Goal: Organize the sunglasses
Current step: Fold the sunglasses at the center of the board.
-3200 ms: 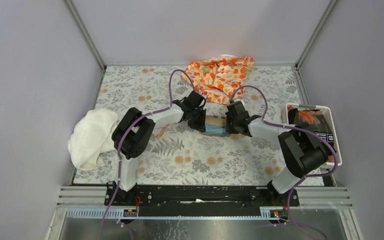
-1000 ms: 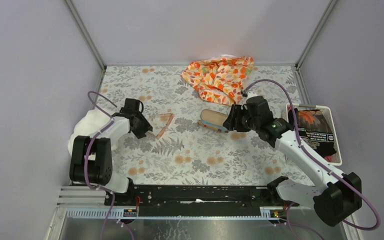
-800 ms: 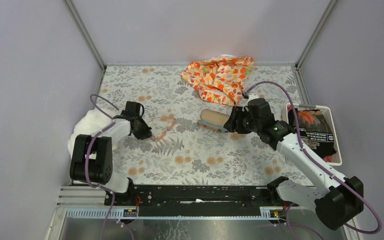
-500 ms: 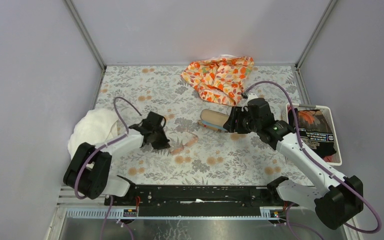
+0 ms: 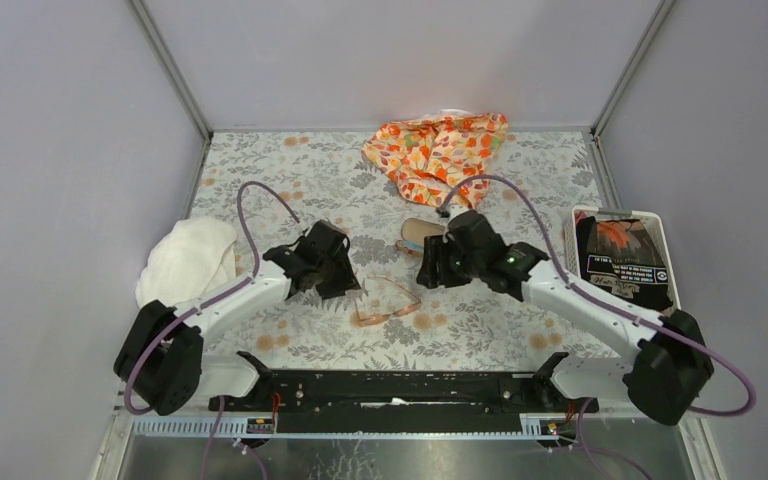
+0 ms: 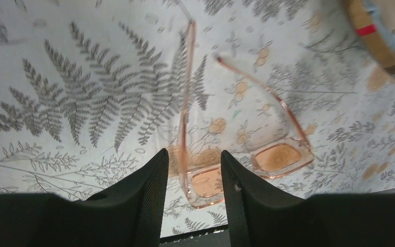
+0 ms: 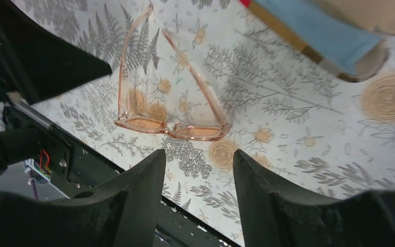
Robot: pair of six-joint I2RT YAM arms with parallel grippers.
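Sunglasses [image 5: 388,300] lie flat on table [image 5: 290,180], temples unfolded, between both grippers. Left gripper [image 5: 348,283] jaws apart over one temple, probably to fold it. Right gripper [image 5: 428,272] jaws apart, empty, beside case [image 5: 418,230].

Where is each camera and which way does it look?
Top: above and behind the arms, looking down at the table; both arms show.
Left wrist: on the left arm, looking down at the sunglasses; its fingers show.
Right wrist: on the right arm, looking down too; its fingers show.
All share the sunglasses and case.
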